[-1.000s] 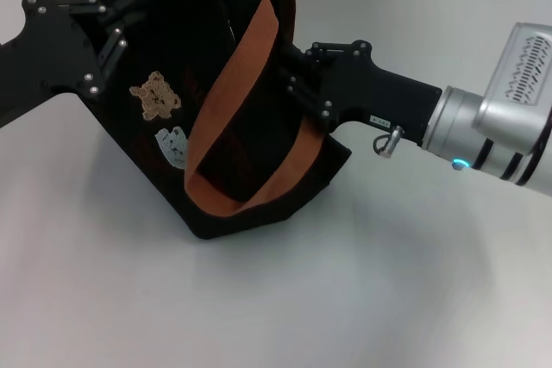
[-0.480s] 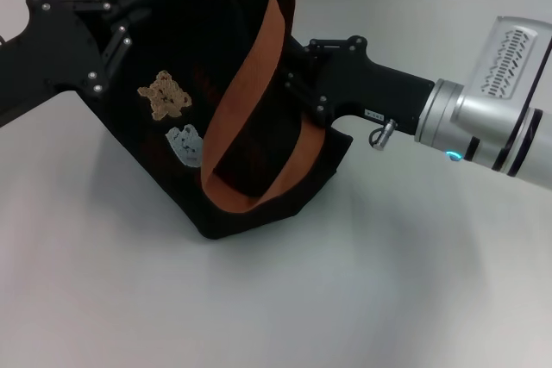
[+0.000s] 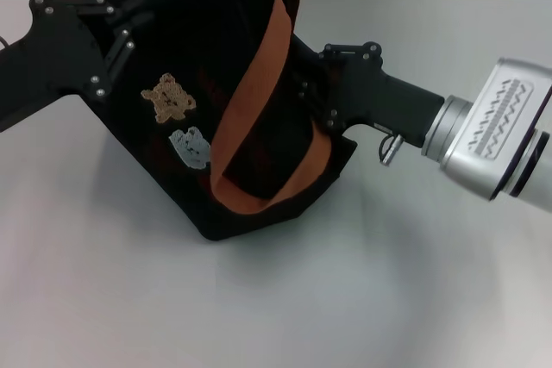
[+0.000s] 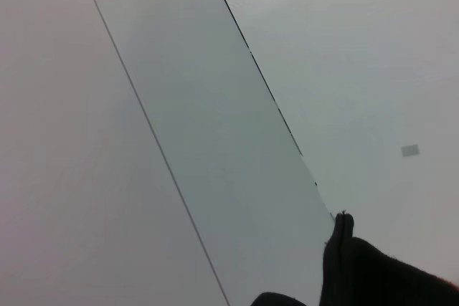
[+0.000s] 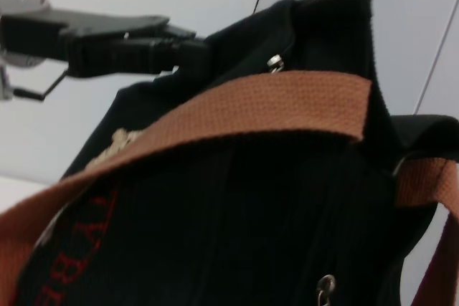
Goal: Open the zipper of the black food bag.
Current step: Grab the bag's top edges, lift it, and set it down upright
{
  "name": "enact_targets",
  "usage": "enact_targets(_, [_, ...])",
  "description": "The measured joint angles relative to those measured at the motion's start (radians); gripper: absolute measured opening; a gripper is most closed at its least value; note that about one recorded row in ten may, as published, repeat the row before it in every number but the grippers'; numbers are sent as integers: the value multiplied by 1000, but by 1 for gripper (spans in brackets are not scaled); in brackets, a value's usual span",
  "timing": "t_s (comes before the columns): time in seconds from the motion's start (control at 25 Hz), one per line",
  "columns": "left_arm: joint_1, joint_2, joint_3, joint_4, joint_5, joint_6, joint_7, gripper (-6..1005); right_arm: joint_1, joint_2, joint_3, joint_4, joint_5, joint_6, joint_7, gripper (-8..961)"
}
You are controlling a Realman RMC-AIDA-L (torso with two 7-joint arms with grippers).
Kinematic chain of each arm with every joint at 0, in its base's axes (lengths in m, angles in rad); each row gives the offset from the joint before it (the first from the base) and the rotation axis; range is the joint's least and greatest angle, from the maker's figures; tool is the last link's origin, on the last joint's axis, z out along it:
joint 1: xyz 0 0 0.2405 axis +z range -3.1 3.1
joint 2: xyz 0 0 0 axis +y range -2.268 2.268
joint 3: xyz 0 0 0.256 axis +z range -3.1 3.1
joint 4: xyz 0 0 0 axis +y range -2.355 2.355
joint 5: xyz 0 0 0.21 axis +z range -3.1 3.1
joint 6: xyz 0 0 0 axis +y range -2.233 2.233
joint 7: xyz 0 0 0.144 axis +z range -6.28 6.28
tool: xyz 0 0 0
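The black food bag [image 3: 207, 32] hangs tilted over the table between my two arms, its tan bear patch [image 3: 169, 97] and grey patch [image 3: 190, 148] facing up. An orange-brown handle [image 3: 259, 84] loops across its side. My left gripper [image 3: 129, 28] is at the bag's upper left corner. The right wrist view shows that left gripper [image 5: 188, 49] shut on the fabric edge. My right gripper [image 3: 306, 96] presses into the bag's right side, behind the handle. A small silver pull [image 5: 275, 62] sits near the bag's upper edge and a second pull [image 5: 326, 286] lies lower. I cannot make out the zipper line itself.
The white table [image 3: 285, 299] lies under and in front of the bag. Pale wall panels [image 4: 215, 120] fill the left wrist view, with a bit of black fabric [image 4: 366, 270] at its edge. Red lettering [image 5: 82, 245] runs along the bag's side.
The bag has swung a little to the right and its handle loop has shifted with it. My right arm has drawn back to the right and its wrist has turned. The left gripper has barely moved.
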Motion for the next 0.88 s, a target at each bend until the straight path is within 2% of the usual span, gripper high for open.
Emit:
enact_targets(0.16, [0,0,0,-2,1,9,-1,65,-1,0,38,39,1,20,-99,224])
enact_targets(0.52, [-2,-1,12,-13,1,28,-7,64,-10,0,190,166,1,54,-422,224])
enact_targets(0.76, [-3,-1,12,-13,1,36,-10,65,-39,0,301,228,0,73,-625,223])
enact_targets(0.88, [-3,-1,12,-13,1,37,-10,65,-56,0,310,247,-5,74,-699,223])
